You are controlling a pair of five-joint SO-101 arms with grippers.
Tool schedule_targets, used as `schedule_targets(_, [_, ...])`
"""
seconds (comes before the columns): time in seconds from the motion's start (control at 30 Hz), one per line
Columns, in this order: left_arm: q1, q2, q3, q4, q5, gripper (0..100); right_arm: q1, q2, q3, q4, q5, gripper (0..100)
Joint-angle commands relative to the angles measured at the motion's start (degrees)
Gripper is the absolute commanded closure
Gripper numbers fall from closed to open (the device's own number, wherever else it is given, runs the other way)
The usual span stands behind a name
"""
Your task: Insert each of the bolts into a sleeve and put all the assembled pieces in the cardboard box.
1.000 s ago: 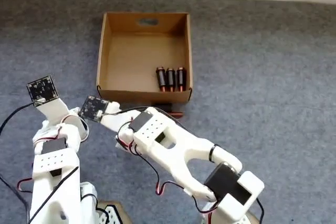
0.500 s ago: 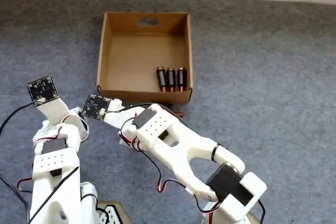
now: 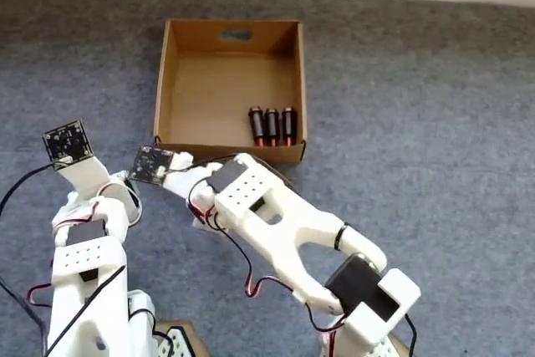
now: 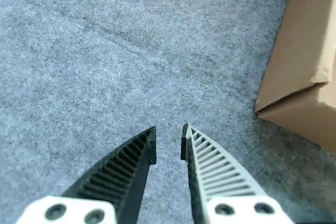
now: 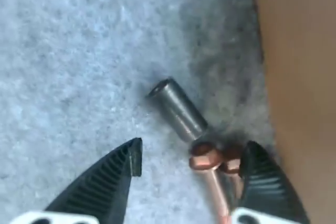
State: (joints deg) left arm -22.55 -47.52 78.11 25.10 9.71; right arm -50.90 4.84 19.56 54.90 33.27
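In the right wrist view a dark sleeve [image 5: 178, 107] lies on the grey carpet close to the cardboard box [image 5: 299, 51]. Two copper bolts [image 5: 206, 157] lie at its near end, heads side by side. My right gripper [image 5: 193, 148] is open just above them, one finger on each side of the bolt heads. In the high view the right arm [image 3: 251, 202] stretches to the front wall of the box [image 3: 163, 81]. Three assembled pieces [image 3: 272, 126] lie inside at the front right corner. My left gripper [image 4: 169, 135] hovers over bare carpet, slightly open and holding nothing.
A corner of the box [image 4: 304, 51] shows near the left gripper. The left arm [image 3: 84, 232] stands at the left, apart from the box. Open carpet lies to the right of the box and in front of the left arm.
The right arm has edged toward the box's front wall and now covers the dark piece and copper bolt seen there earlier. The left arm has not moved.
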Motion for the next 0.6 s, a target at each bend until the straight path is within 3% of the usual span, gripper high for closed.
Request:
schedule_targets(0.0, [-0.13, -0.84, -2.51, -1.05, 0.53, 90, 0.22, -0.22, -3.38, 0.92, 2.90, 71.2])
schedule_targets(0.57, [-0.13, -0.84, -2.59, -1.05, 0.53, 90, -0.48, 12.35, -6.37, -2.42, 3.87, 73.5])
